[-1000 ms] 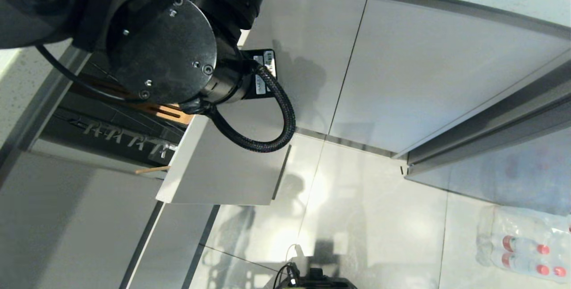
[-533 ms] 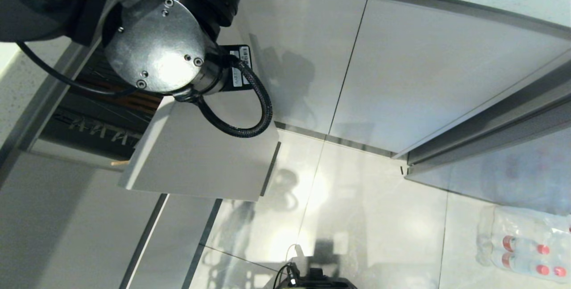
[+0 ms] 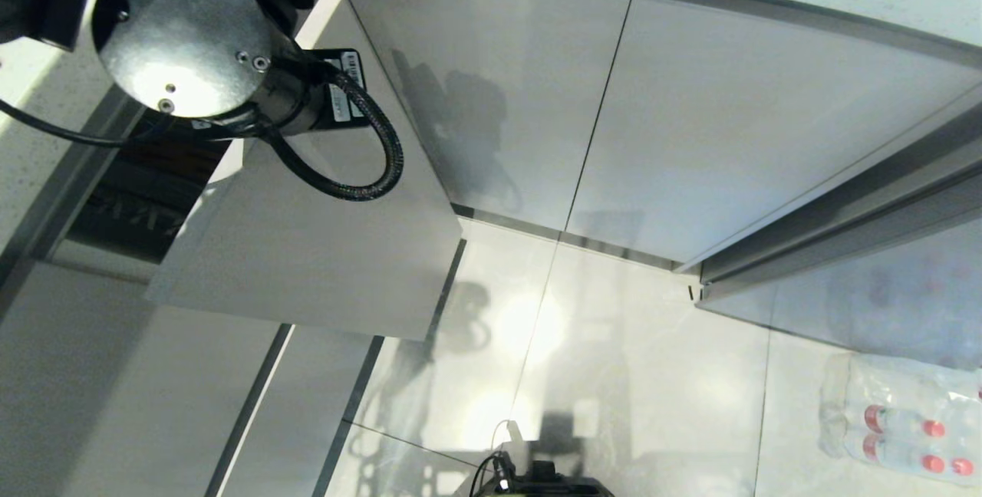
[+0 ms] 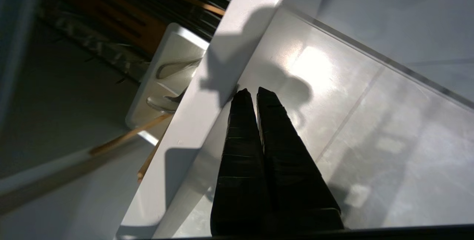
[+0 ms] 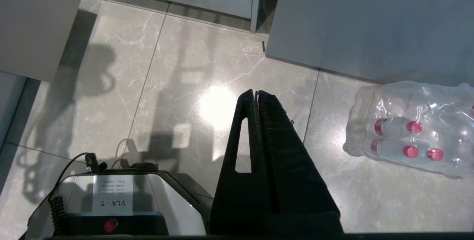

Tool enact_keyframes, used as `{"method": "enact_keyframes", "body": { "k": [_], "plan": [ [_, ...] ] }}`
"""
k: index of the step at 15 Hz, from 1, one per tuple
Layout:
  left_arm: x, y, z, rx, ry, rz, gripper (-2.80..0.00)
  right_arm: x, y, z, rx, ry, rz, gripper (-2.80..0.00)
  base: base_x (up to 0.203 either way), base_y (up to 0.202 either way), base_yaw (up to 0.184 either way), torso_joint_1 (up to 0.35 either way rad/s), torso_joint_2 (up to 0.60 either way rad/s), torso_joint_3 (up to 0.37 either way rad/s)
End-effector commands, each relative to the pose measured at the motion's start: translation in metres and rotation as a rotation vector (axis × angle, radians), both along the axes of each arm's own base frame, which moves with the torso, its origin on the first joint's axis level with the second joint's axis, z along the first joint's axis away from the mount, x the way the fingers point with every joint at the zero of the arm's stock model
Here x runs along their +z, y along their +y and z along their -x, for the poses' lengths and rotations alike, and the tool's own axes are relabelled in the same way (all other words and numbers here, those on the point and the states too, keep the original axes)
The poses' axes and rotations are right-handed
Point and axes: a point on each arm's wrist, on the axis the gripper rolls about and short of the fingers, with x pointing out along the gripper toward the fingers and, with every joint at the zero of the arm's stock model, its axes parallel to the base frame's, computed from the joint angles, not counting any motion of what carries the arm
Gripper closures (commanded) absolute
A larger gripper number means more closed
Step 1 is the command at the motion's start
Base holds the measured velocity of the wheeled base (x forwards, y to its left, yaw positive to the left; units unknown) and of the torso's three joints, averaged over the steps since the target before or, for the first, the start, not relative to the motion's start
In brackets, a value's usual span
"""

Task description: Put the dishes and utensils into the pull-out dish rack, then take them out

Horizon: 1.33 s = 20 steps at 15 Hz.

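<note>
Two grippers show, both with fingers pressed together and nothing between them. Seen from its wrist camera, the left gripper (image 4: pixel 251 92) has its tips against the pale cabinet front (image 4: pixel 207 95) of the pull-out dish rack (image 4: pixel 111 21), right by the front's edge. Past that edge lies the dark inside of the rack: a brown slotted wooden strip (image 4: pixel 122 25), the white utensil cup (image 4: pixel 166 80) and the pale chopsticks (image 4: pixel 127 134) poking out of it towards the camera. A curved metal piece sits in the cup, but I cannot tell what it is. From the head camera the left arm (image 3: pixel 184 37) covers most of the rack opening, so little of it can be seen. The right gripper (image 5: pixel 255 93) hangs over the glossy tiled floor (image 5: pixel 177 84), well apart from the rack. Near it lies a shrink-wrapped pack of bottles (image 5: pixel 411 129) with red caps, and the robot's base (image 5: pixel 122 199) sits below
</note>
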Motion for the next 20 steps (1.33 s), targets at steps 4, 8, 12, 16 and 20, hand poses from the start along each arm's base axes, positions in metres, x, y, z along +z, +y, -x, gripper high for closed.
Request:
{"method": "enact_keyframes", "body": {
  "k": [4, 8, 12, 16, 20],
  "plan": [
    [0.01, 0.03, -0.005, 0.102, -0.02, -0.001, 0.0, 0.0, 0.0, 0.0, 0.001, 0.001, -0.001, 0.0, 0.0, 0.0, 0.0, 0.0, 0.0, 0.0],
    [0.016, 0.036, 0.002, 0.103, -0.036, 0.003, 0.0, 0.0, 0.0, 0.0, 0.001, 0.001, 0.0, 0.0, 0.0, 0.0, 0.0, 0.0, 0.0, 0.0],
    [0.016, 0.021, 0.014, 0.022, -0.036, 0.01, 0.0, 0.0, 0.0, 0.0, 0.001, 0.001, 0.0, 0.0, 0.0, 0.0, 0.0, 0.0, 0.0, 0.0],
    [0.022, 0.008, 0.036, -0.102, -0.045, 0.043, 0.0, 0.0, 0.0, 0.0, -0.002, 0.001, 0.0, 0.0, 0.0, 0.0, 0.0, 0.0, 0.0, 0.0],
    [0.058, 0.058, 0.093, -0.243, -0.135, 0.188, 0.0, 0.0, 0.0, 0.0, 0.001, 0.001, 0.0, 0.0, 0.0, 0.0, 0.0, 0.0, 0.0, 0.0]
  ]
}}
